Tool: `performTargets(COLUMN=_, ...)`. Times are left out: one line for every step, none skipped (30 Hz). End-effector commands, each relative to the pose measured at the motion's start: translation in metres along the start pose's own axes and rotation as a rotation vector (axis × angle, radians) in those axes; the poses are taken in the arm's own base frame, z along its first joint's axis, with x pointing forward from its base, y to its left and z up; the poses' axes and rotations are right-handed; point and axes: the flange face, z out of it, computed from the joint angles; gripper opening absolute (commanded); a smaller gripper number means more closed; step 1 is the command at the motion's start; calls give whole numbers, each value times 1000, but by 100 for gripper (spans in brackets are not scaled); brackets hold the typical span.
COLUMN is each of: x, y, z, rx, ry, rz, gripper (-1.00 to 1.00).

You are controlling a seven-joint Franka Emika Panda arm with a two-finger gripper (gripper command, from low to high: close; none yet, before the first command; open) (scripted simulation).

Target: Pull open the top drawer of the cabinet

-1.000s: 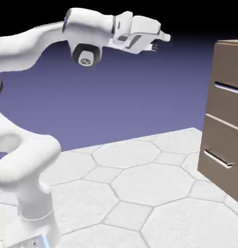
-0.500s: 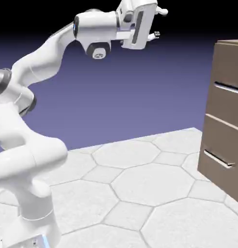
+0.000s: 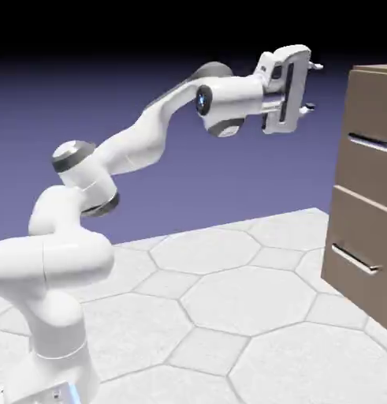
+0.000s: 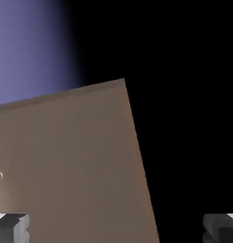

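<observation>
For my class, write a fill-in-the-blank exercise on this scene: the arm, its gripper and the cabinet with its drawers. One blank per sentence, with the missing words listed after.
1. The gripper has its jaws ____, with nothing between them.
2. The gripper is level with the cabinet's ____ drawer front.
3. Each drawer front carries a slim ____ bar handle, such as the top drawer's.
4. The floor is patterned with white ____ tiles.

Missing words: open; top; silver; octagonal

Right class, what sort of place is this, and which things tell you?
Probably a simulated test scene, not a real room: a flat blue-violet backdrop, an octagon-tiled floor, and only a white arm and a plain brown cabinet.
</observation>
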Motion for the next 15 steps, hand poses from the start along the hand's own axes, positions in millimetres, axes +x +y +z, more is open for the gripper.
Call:
performTargets(x=-16, y=-3, z=12, rx=9, ry=0, rz=-26, gripper=0)
performTargets(x=-33, y=-5, z=23, rx=18, ry=-1, rz=-52, gripper=0)
performTargets(x=-51, y=-7, z=34, rx=27, ry=-1, rz=-76, gripper=0)
performTargets(x=-70, y=-8, z=44, rx=35, ry=-2, rz=-99, gripper=0)
performTargets(x=-89, y=-9, z=53, rx=43, ry=-3, rz=-121, gripper=0)
performTargets(x=-102, y=-10, z=59, rx=47, ry=-3, rz=-134, gripper=0)
performTargets(x=-102, y=-10, z=59, rx=47, ry=-3, rz=-134, gripper=0)
performTargets(x=-102, y=-10, z=67, rx=47, ry=-3, rz=-134, gripper=0)
performTargets(x=-102, y=-11, z=76, rx=47, ry=-3, rz=-134, gripper=0)
performTargets(x=-102, y=-11, z=84, rx=47, ry=-3, rz=-135, gripper=0)
performTargets(x=-102, y=-11, z=92, rx=47, ry=-3, rz=-135, gripper=0)
performTargets(x=-102, y=-12, z=100, rx=47, ry=-3, rz=-134, gripper=0)
performTargets(x=-102, y=-12, z=107, rx=47, ry=-3, rz=-134, gripper=0)
performTargets(x=-102, y=-12, z=109, rx=47, ry=-3, rz=-134, gripper=0)
performTargets(x=-102, y=-12, z=109, rx=47, ry=-3, rz=-134, gripper=-100)
